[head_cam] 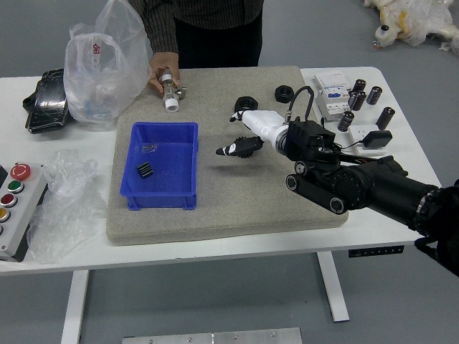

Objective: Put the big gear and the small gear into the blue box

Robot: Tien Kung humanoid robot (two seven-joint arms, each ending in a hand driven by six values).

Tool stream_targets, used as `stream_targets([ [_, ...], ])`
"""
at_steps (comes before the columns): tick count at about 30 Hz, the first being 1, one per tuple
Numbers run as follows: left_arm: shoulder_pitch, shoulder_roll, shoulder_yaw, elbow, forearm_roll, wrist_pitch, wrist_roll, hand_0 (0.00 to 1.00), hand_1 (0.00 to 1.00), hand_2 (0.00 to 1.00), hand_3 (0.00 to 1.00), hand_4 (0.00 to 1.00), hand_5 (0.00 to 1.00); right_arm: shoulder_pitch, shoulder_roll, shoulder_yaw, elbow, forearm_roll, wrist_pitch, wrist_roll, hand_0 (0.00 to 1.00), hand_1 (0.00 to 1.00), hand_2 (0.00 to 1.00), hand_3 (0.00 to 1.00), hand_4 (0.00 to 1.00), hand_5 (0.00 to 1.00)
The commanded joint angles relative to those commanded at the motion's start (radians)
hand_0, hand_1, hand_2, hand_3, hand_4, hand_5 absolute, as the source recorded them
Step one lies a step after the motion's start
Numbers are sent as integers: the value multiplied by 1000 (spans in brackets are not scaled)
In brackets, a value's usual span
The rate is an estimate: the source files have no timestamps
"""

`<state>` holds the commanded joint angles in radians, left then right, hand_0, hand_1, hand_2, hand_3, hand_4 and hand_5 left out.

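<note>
My right hand [231, 134] hangs over the mat's middle, right of the blue box [195, 172], its fingers and thumb spread. A dark toothed gear [249, 153] shows partly under the thumb; the hand hides the rest, and no grasp on it is visible. Beyond the fingers lies a black round piece [246, 103], with a black ring [284, 94] to its right. Which of these is the big or small gear I cannot tell. Inside the box are a small black ribbed block [145, 170] and a small clear piece [148, 148].
At the far edge a person's hand [159, 66] holds a white and metal fitting [171, 97] over the mat. Plastic bags [107, 64] stand at the back left, a button panel [18, 208] at the left. Black cylinders [386, 118] and a white device [331, 95] are at the right.
</note>
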<state>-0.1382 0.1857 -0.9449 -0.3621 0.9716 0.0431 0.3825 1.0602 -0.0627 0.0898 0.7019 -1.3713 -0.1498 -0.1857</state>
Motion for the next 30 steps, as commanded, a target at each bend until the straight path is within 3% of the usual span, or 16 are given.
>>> stream_targets([
  [3,-4,-1,-1,0,5,-2,0,711,708,685,805,739,534,7,18,-52,-38,43,-5,6,445,812,876,878,998,625],
  [4,-6,-1,-2,0,7,-3,1,711,707,683,805,739,534,8,22,-60,-54,52,-1,7,442,800,849,857,949,552],
  [9,-9,-3,-10,-1,22,-8,6,711,707,683,805,739,534,15,34,-45,-99,48,30,4,442,800,849,857,949,552],
  [10,-9,-4,-12,-1,25,-8,7,711,707,682,805,738,533,16,35,-41,-105,45,35,3,440,785,831,844,869,476],
  [15,-12,-5,-15,-2,33,-11,8,711,707,682,805,738,533,18,41,-25,-116,36,45,-1,440,785,831,844,869,476],
  [16,-13,-5,-15,-2,35,-12,8,711,708,681,803,736,534,18,43,-21,-117,34,48,-2,430,747,785,829,775,381],
  [30,-17,-8,-22,-3,48,-16,11,710,705,678,803,734,534,5,63,68,-146,-24,131,-32,417,711,748,776,703,334],
])
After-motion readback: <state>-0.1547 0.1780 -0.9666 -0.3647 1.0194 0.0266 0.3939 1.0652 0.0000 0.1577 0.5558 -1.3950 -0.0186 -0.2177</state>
